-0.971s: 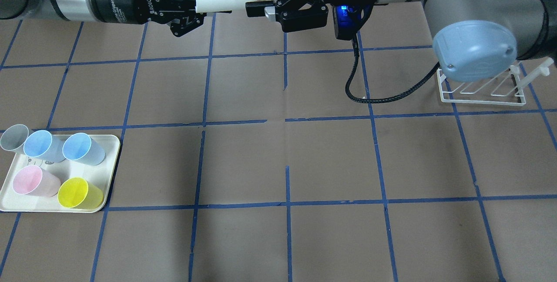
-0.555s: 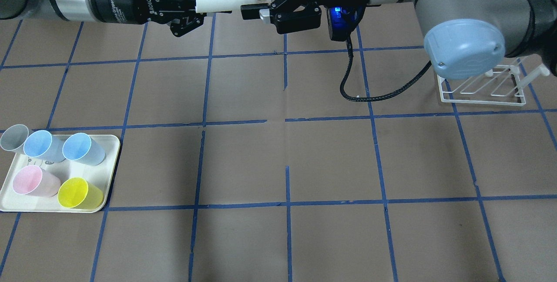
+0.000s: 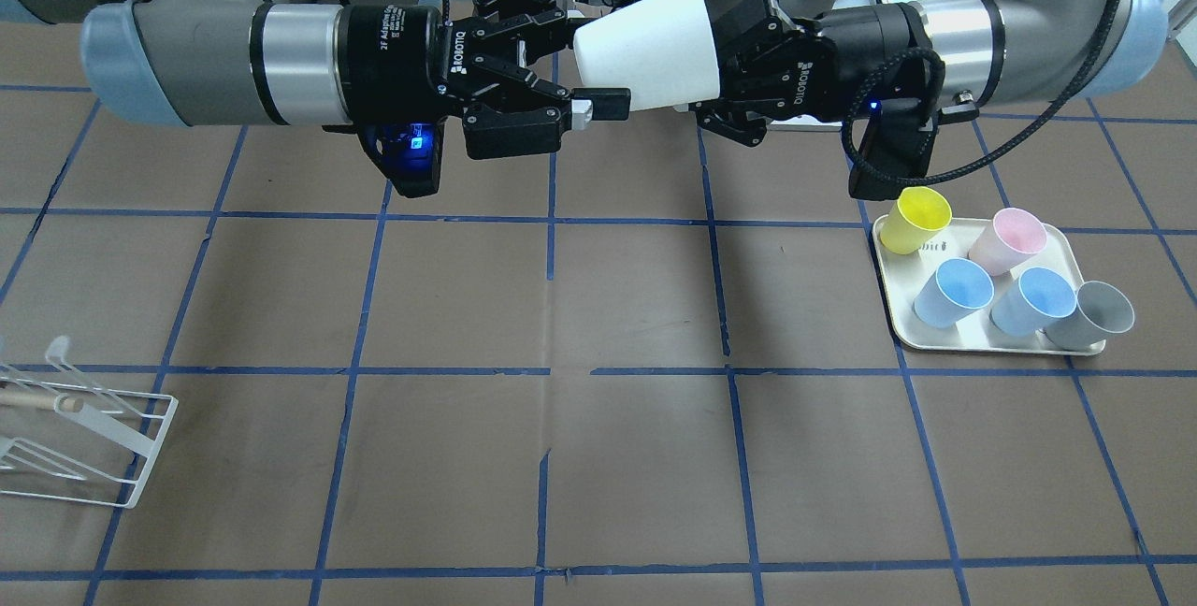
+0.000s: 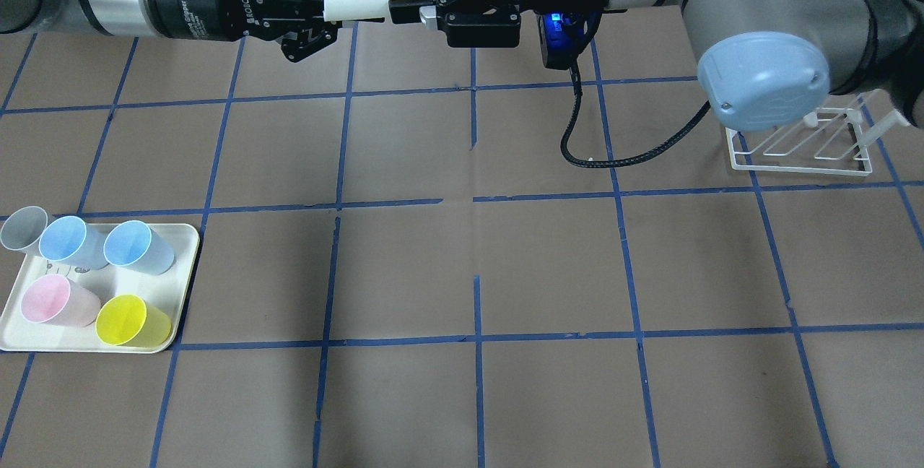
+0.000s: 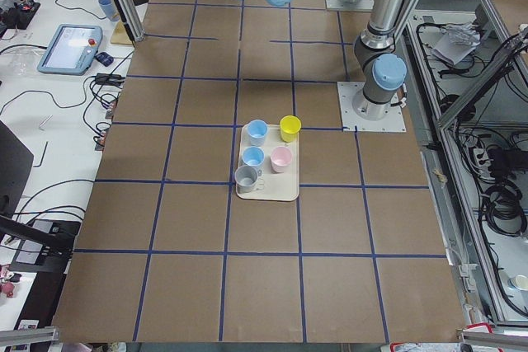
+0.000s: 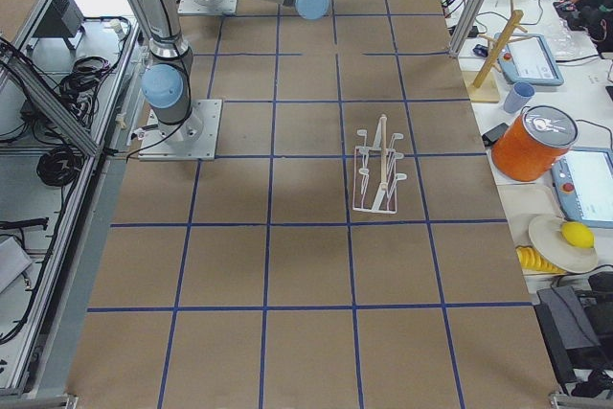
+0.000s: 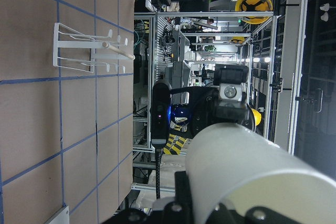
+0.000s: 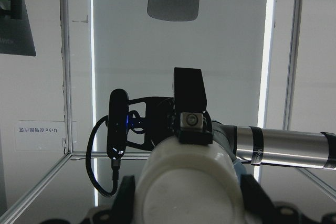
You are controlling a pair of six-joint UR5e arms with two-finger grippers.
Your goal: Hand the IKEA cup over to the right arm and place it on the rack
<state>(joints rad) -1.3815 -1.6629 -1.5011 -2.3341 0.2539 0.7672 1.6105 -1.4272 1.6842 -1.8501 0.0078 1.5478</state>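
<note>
IKEA cup (image 3: pixel 645 45) is up in the air at 12 o'clock of the table in the overhead view, lying sideways. Left gripper (image 3: pixel 722 59) is clamped on its wide rim end. Right gripper (image 3: pixel 589 64) is spread wide, fingers either side of the cup's narrow base end; contact can't be told. Rack (image 4: pixel 798 159) stands on the table at 2 o'clock, tray (image 4: pixel 184 276) with coloured cups at 8 o'clock.
</note>
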